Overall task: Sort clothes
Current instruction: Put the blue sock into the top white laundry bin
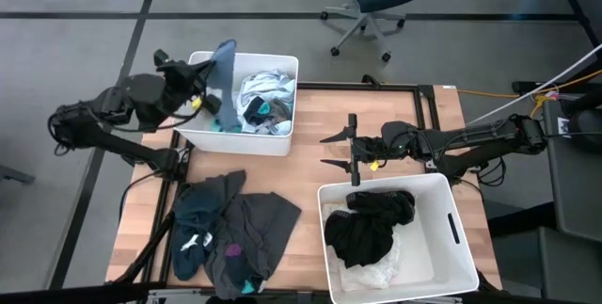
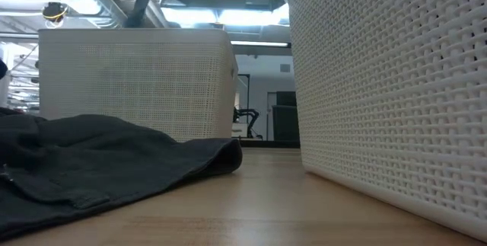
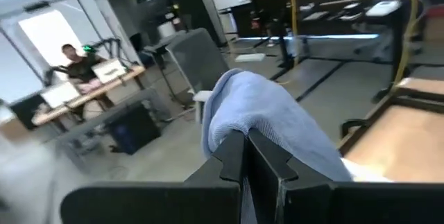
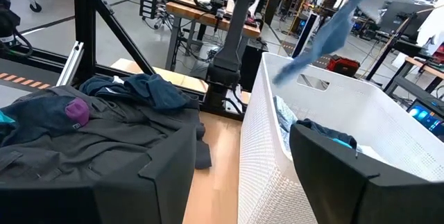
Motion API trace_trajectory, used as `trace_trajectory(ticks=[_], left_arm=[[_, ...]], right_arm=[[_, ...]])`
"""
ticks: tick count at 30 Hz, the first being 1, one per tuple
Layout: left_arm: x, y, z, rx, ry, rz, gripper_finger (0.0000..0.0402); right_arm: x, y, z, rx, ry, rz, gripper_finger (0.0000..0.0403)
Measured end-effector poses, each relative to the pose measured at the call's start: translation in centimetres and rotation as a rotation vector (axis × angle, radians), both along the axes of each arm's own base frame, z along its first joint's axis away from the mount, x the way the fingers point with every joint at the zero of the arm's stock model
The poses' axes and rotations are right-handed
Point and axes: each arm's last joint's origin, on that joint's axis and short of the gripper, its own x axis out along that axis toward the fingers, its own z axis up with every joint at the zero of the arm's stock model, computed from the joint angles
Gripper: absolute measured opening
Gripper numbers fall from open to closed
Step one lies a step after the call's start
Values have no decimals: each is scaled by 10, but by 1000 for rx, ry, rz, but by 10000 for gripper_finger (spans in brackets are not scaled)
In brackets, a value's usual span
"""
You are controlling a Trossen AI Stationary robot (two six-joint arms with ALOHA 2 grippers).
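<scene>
The left gripper (image 1: pixel 200 88) is raised over the near-left edge of the far bin (image 1: pixel 282 139), jaws clenched on a pale grey-blue garment (image 1: pixel 224 67) that hangs from it above the bin's rim. In the left wrist view the cloth (image 3: pixel 267 116) drapes over the closed fingers (image 3: pixel 239 158). Inside the far bin lie white and teal clothes (image 1: pixel 265 97). The right gripper (image 1: pixel 340 151) waits over bare table (image 1: pixel 310 158) between the two bins, jaws spread wide and holding nothing. The near bin (image 1: pixel 461 248) holds black clothes (image 1: pixel 372 224), with what seems to be a white piece beneath. A pile of dark grey and teal garments (image 1: pixel 230 233) lies on the table's left side.
</scene>
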Motion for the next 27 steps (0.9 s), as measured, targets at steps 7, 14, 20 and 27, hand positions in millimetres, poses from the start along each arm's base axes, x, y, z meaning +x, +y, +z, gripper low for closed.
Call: trace_trajectory(ticks=[7, 14, 20, 27], left_arm=[[12, 20, -7, 18, 78, 125, 2], [25, 37, -31, -15, 136, 219, 2], [35, 46, -52, -45, 200, 220, 12], [44, 54, -66, -131, 184, 160, 57]], right_arm=[[0, 0, 0, 0, 0, 0, 233], [0, 0, 0, 0, 0, 0, 233], [0, 0, 0, -1, 0, 0, 233], [0, 0, 0, -1, 0, 0, 233]])
